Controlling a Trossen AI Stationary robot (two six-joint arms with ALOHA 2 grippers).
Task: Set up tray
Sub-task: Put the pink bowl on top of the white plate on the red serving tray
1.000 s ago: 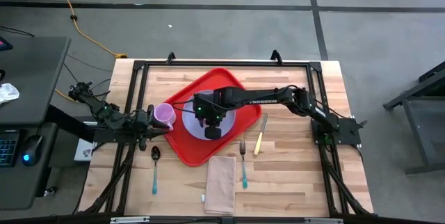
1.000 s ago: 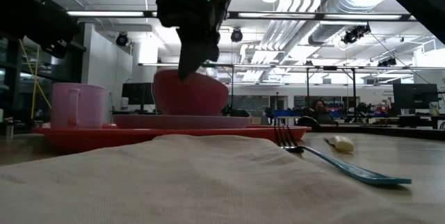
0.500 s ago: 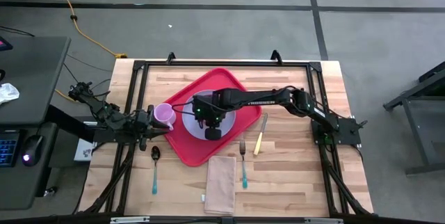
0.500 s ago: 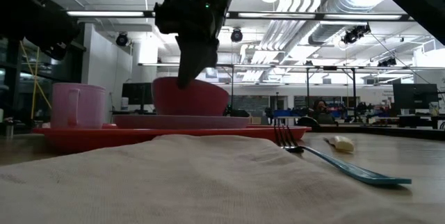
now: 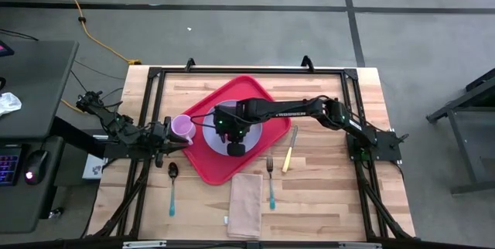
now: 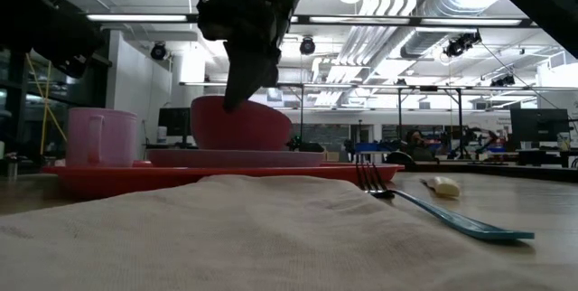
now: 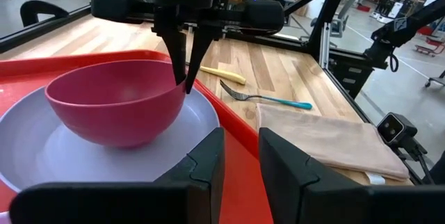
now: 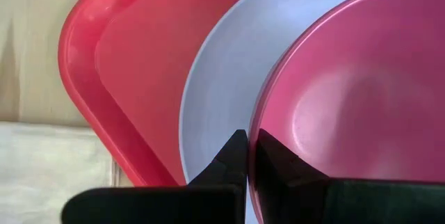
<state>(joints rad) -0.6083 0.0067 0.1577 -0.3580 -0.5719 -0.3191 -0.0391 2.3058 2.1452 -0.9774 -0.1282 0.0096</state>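
Looking down from the high camera, I saw the tray (image 5: pixel 232 129) lying skewed on the wooden counter (image 5: pixel 325 187), toward the far edge and a little left of the middle. A lavender plate (image 7: pixel 208 116) lay on it, and a pink bowl (image 7: pixel 111 102) sat on that plate.

The right end effector (image 8: pixel 249 156) reached in from the right side over the tray, and its fingers were pinched on the bowl's rim, one finger inside and one outside. That arm's body hid most of the bowl from above and stood directly between the left wrist camera and the far part of the counter.

The left end effector (image 7: pixel 240 151) waited at the tray's left edge with its fingers apart. In the high view a translucent pink mug (image 5: pixel 182 129) sat right at its tip on the tray's left corner; I could not tell whether the fingers touched it.

Off the tray, toward the near edge, a beige cloth napkin (image 5: pixel 246 195) lay just beside the tray's near corner. It filled the foreground of the low view and blocked much of the counter there. A teal-handled fork (image 5: pixel 271 181) lay just right of the napkin, a yellow-handled knife (image 5: pixel 288 150) near the tray's right edge, and a teal-handled spoon (image 5: pixel 172 189) toward the near-left.

I could read no brand, label or writing on any of these things.
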